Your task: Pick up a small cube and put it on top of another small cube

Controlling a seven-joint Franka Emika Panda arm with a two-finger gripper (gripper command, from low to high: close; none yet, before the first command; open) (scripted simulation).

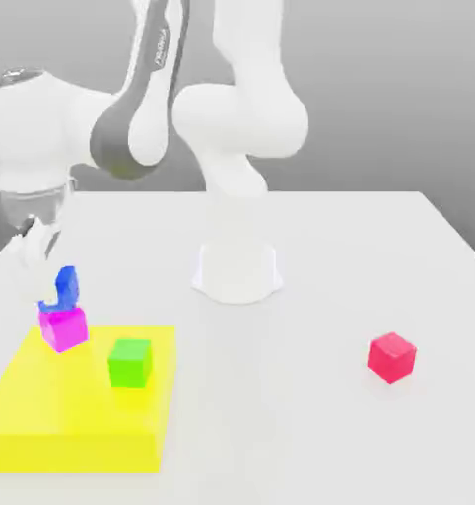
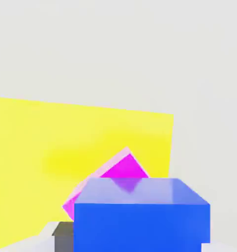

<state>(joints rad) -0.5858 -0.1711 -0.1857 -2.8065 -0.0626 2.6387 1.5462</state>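
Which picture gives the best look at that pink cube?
The exterior view: the magenta-pink cube shows whole on the yellow platform, blue cube above it. In the hand view, the blue cube covers most of it.

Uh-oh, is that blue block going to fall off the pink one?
It might. The blue cube looks tilted on the magenta-pink cube, not flat, so it may slide off. The pink cube also sits near the edge of the yellow platform, so a tumble could carry the blue one onto the table. The hand has its fingers around the blue cube and could bump it when it moves off.
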